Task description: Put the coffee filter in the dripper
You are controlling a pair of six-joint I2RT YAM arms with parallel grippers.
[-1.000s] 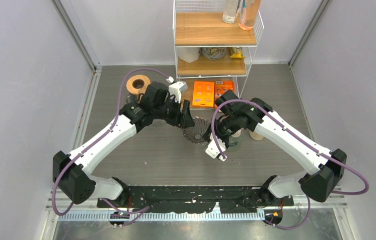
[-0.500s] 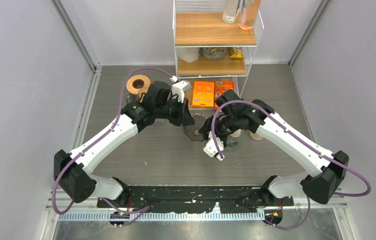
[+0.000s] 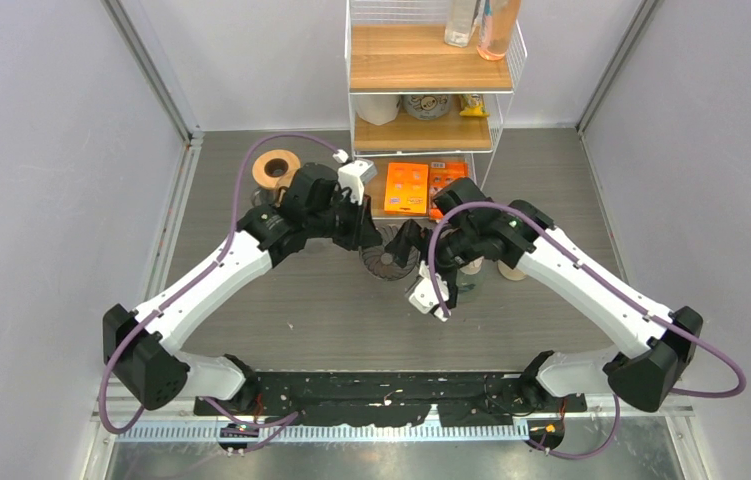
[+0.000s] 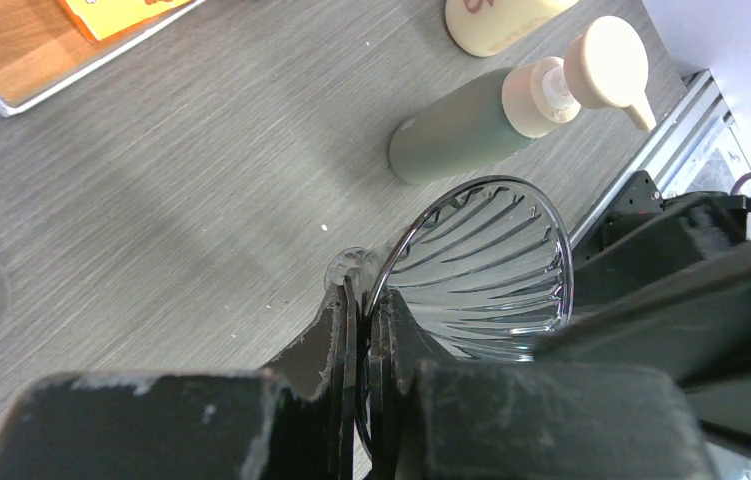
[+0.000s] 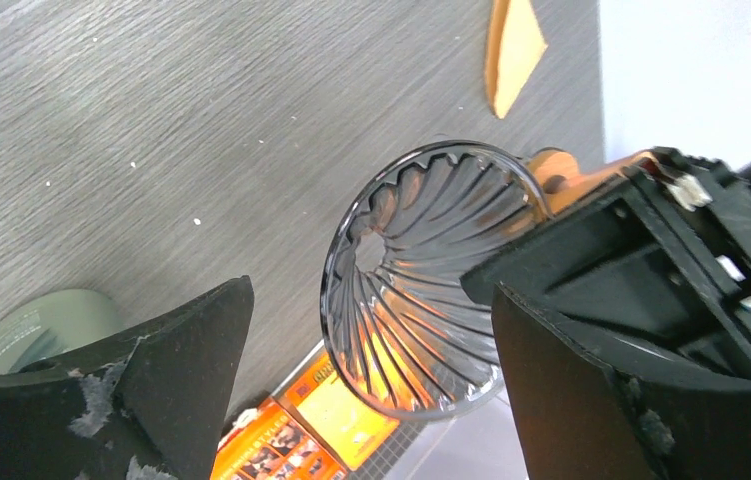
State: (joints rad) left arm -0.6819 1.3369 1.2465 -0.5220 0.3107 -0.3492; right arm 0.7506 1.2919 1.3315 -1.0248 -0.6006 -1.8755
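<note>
Left fingers (image 4: 336,345) clamp the rim of the clear ribbed cone dripper (image 4: 491,260); right fingers (image 5: 151,370) stand wide, empty. Tan paper filter (image 5: 514,50) lies on the surface (image 5: 151,120), unplaced.

Green pump bottle (image 4: 456,135), tape roll (image 3: 276,167), wire shelf (image 3: 421,58)

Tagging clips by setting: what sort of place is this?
Probably a lab test cell, not a kitchen: plain grey walls close around a grey table, with a wire shelf of assorted props at the back.
</note>
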